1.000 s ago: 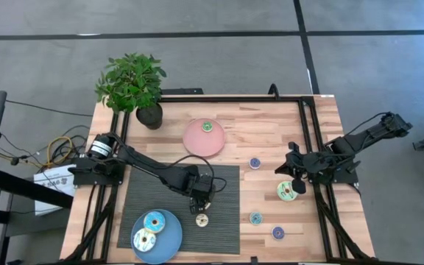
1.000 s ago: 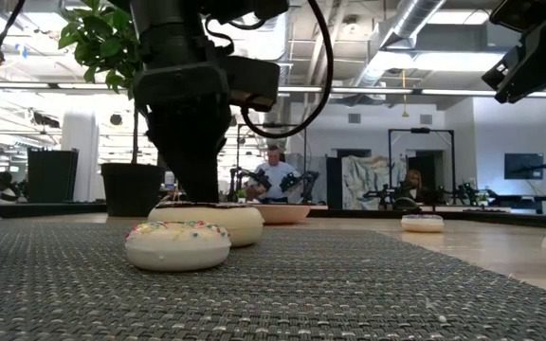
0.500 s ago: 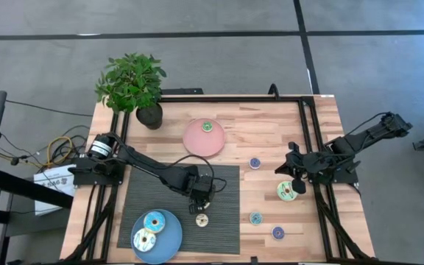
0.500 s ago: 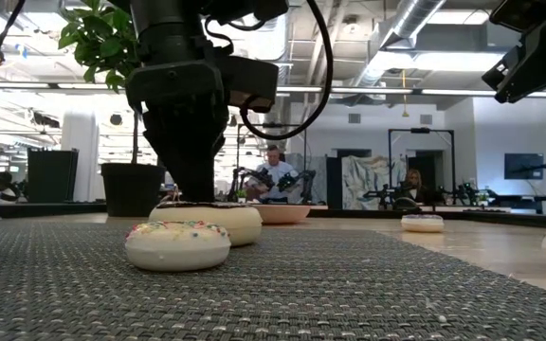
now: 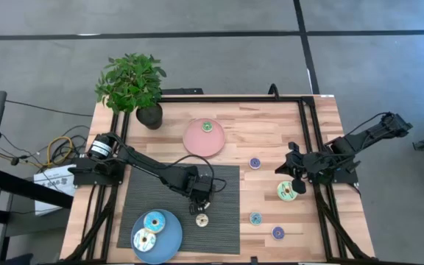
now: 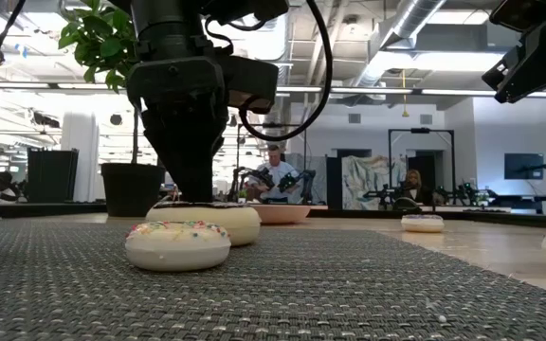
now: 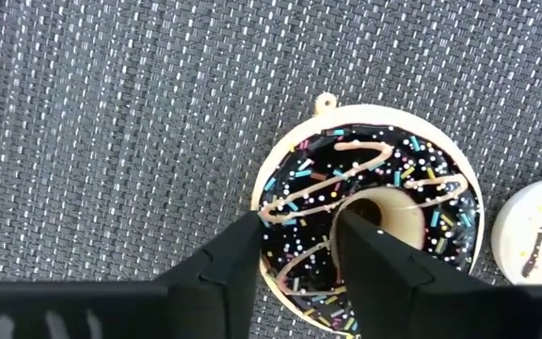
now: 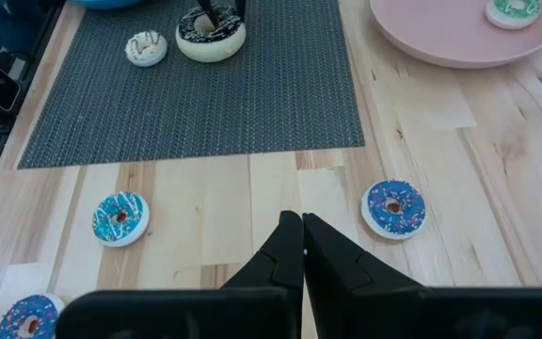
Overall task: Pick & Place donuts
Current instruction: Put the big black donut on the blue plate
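Note:
The brown donut (image 7: 374, 221) has dark icing with sprinkles and lies flat on the grey mat (image 5: 230, 184). My left gripper (image 5: 199, 197) stands over it, fingers pointing down, closing on its ring. A small cream donut (image 5: 202, 219) lies just nearer on the mat (image 6: 177, 244). My right gripper (image 8: 301, 226) is shut and hovers above the pale green donut (image 5: 286, 191), touching nothing. Small blue-purple donuts (image 5: 255, 163) (image 5: 278, 232) and a teal donut (image 5: 256, 218) lie on the wood. My left gripper is closing on the brown donut by the ring wall (image 7: 299, 235) on one side of the hole. One finger (image 7: 365, 245) is inside the hole and the other finger (image 7: 233, 254) is against the outer rim. The fingers come from above, pointing down. The donut lies flat on the mat.
The blue plate (image 5: 169, 243) at the mat's near left corner holds a teal donut (image 5: 154, 221) and a cream donut (image 5: 144, 239). The pink plate (image 5: 197, 143) at the far middle holds a green donut (image 5: 207, 126). A potted plant (image 5: 132, 85) stands at the far left corner.
My left gripper has closed partway over the brown donut, which has stayed in place on the mat.

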Tool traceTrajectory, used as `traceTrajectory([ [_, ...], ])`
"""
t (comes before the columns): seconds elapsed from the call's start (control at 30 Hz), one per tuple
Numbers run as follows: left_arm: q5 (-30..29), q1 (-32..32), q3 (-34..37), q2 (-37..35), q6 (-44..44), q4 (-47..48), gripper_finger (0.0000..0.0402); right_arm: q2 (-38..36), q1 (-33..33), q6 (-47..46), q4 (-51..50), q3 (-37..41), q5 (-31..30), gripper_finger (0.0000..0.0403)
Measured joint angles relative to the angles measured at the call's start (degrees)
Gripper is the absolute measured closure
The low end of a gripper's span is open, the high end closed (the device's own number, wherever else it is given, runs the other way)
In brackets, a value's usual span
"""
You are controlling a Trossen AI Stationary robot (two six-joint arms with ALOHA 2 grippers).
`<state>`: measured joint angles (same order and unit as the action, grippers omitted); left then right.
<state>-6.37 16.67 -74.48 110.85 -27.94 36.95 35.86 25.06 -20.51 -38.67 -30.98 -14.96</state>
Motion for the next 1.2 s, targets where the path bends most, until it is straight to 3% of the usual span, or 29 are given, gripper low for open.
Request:
traceTrajectory([
  [0.7,1.64,0.00,0.00,-0.40,-1.49,0.13,0.0299,0.00,0.00,0.00,0.02,0.00,0.04,0.0403],
  [0.97,1.40,-0.04,0.00,-4.54,-3.50,0.66,0.0299,0.00,0.00,0.00,0.07,0.00,0.06,0.0403],
  [1.2,3.11,1.13,0.00,-10.46,-10.92,1.60,0.0299,0.00,-0.02,0.00,0.06,0.00,0.09,0.0403],
])
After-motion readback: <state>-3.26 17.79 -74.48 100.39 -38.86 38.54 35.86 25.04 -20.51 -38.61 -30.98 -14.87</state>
